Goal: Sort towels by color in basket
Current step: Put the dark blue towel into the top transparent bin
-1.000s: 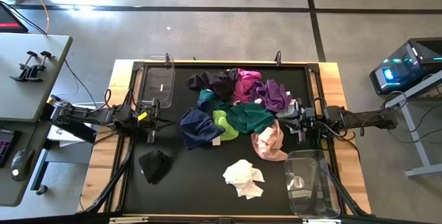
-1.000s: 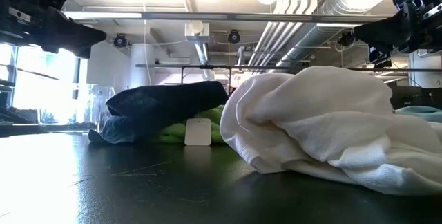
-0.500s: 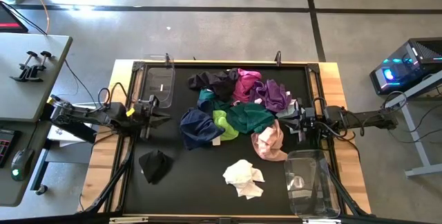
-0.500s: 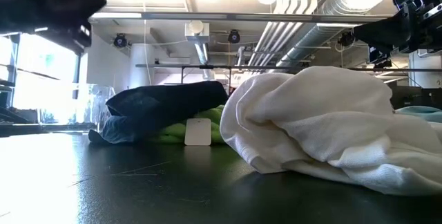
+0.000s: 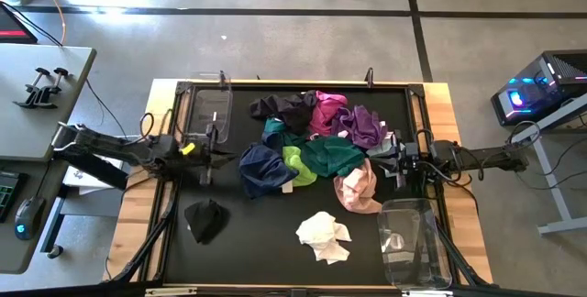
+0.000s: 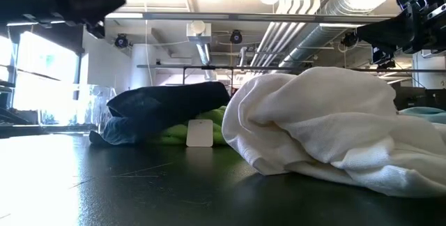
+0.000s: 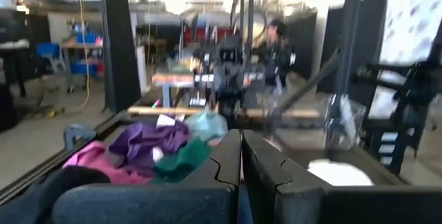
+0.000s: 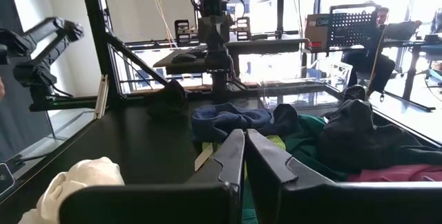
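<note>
A pile of towels lies mid-table: black [image 5: 284, 109], magenta [image 5: 328, 111], purple [image 5: 365, 125], teal [image 5: 330, 155], lime green [image 5: 295, 164], navy [image 5: 264, 170], pink [image 5: 358, 187]. A white towel [image 5: 323, 236] and a second black towel [image 5: 205, 218] lie apart near the near edge. My left gripper [image 5: 225, 157] is shut and hovers just left of the navy towel, above the table [image 6: 77, 3]. My right gripper [image 5: 387, 161] is shut and waits above the pile's right edge. In the left wrist view the fingers [image 7: 242, 156] point to the right of the purple towel [image 7: 148, 137].
A clear bin [image 5: 209, 114] stands at the far left of the black mat, another clear bin [image 5: 411, 240] at the near right. The mat [image 5: 266, 233] has a raised frame around it. In the low view the white towel [image 6: 327, 128] fills the foreground.
My left gripper has moved toward the table's right, closing on the navy towel, its arm stretching out further. The towels and my right arm have stayed where they were.
</note>
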Controlling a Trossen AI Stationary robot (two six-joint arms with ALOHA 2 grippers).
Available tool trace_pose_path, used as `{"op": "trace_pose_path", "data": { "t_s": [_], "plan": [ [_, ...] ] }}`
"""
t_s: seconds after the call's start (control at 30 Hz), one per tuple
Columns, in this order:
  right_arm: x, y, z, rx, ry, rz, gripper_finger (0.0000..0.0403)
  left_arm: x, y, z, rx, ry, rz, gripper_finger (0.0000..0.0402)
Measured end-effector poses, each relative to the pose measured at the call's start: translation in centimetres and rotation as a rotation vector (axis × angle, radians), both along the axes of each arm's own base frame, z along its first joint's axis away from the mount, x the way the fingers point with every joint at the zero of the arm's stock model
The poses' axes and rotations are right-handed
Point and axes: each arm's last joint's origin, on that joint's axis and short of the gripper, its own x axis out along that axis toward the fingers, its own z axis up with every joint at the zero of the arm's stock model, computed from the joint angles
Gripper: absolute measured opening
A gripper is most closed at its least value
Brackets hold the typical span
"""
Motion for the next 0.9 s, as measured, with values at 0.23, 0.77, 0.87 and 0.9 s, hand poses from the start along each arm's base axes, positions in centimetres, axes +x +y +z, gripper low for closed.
{"op": "trace_pose_path", "data": {
  "t_s": [0.23, 0.77, 0.87, 0.9],
  "plan": [
    [0.0, 0.0, 0.0, 0.000, 0.000, 0.000, 0.0009, 4.0, -0.7, 2.3, 0.110, 0.187, 0.034, 0.0005],
    [0.0, 0.0, 0.0, 0.000, 0.000, 0.000, 0.0009, 9.7, -2.6, 5.5, 0.245, 0.520, -0.018, 0.0005],
    [0.0, 0.0, 0.0, 0.000, 0.000, 0.000, 0.0009, 10.2, -2.7, 5.1, 0.281, 0.530, -0.013, 0.0009],
    [0.0, 0.0, 0.0, 0.000, 0.000, 0.000, 0.0009, 10.3, -2.8, 4.9, 0.307, 0.542, -0.013, 0.0013]
  ]
}}
